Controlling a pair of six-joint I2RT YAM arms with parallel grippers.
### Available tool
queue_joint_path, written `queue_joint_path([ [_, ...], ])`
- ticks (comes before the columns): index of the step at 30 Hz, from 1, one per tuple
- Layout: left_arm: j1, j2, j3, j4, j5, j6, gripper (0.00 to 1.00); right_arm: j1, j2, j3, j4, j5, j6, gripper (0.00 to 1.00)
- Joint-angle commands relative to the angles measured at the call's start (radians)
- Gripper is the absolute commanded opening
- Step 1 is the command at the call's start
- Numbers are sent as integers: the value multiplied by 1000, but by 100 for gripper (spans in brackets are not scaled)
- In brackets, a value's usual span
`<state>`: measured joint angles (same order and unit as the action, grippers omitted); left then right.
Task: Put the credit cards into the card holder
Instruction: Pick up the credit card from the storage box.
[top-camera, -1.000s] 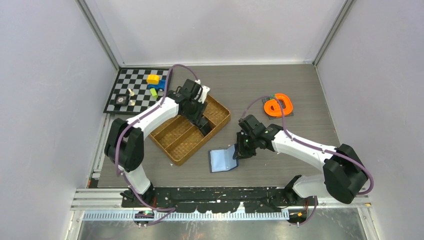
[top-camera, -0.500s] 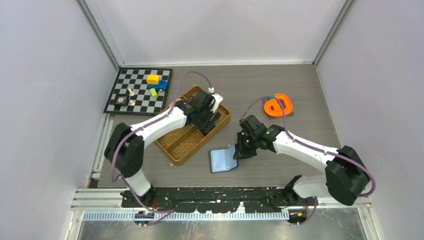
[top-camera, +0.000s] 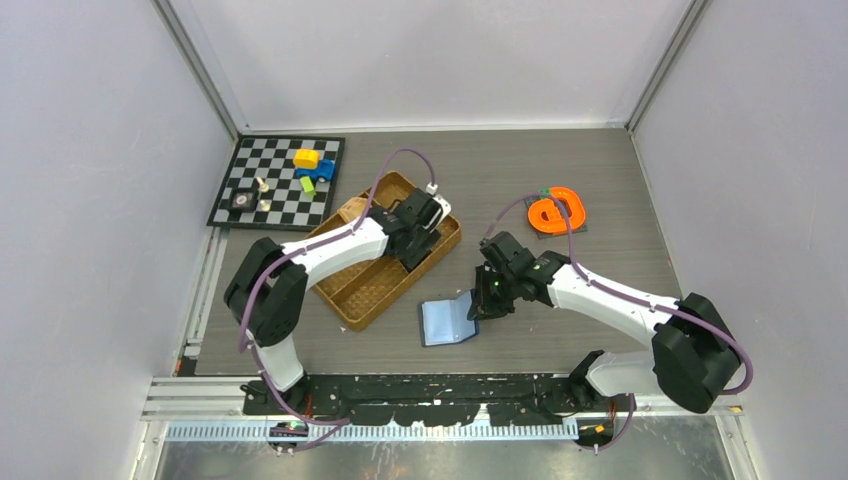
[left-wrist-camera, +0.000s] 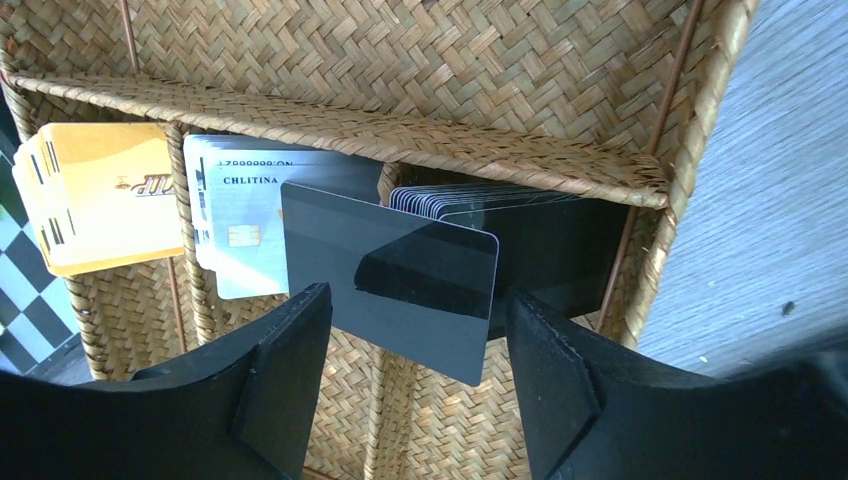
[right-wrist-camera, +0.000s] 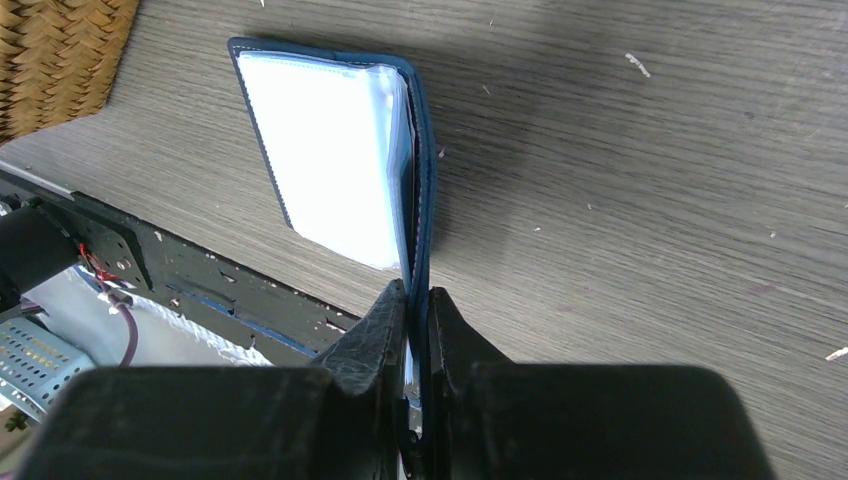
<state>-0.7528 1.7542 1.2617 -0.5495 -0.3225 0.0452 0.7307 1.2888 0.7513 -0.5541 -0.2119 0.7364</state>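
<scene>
My left gripper (left-wrist-camera: 415, 300) stands spread, its jaws either side of a dark credit card (left-wrist-camera: 400, 265) leaning in the woven tray (left-wrist-camera: 480, 165), long axis crosswise. To its right, my right gripper (right-wrist-camera: 418, 300) pinches the card holder (right-wrist-camera: 330, 130) open.

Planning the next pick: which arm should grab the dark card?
Left. The left pincer, open, straddles the dark card in the woven tray; the right pincer is clamped on the card holder.

Grey wood-grain desk (top-camera: 600, 170). Checkered mat (top-camera: 275, 160) at 10 o'clock, woven tray (top-camera: 365, 295) at 9 near centre, orange looped piece (top-camera: 556, 212) at 2. Card holder (top-camera: 445, 320) lies open at 6, near the front edge.
</scene>
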Motion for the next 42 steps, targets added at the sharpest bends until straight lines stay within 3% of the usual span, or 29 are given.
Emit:
queue_joint_path([
  [1, -9, 10, 26, 42, -40, 29, 64, -3, -44, -5, 19, -11, 5, 1],
  [9, -27, 2, 9, 53, -66, 56, 32, -3, -52, -9, 19, -7, 12, 1],
  [22, -77, -74, -2, 54, -296, 74, 1, -5, -75, -19, 17, 60, 33, 1],
  [25, -77, -123, 0, 47, -332, 64, 0, -9, -84, -23, 11, 89, 44, 8],
  [27, -79, -168, 11, 22, -329, 45, 0, -15, -97, -15, -15, 120, 45, 22],
  [33, -77, -345, 45, -70, -134, -62, 0, -49, -170, 32, -131, 198, 8, 58],
  [42, -77, -441, 52, -217, 434, -201, 0, -87, -345, 121, -157, 98, -133, 70],
])
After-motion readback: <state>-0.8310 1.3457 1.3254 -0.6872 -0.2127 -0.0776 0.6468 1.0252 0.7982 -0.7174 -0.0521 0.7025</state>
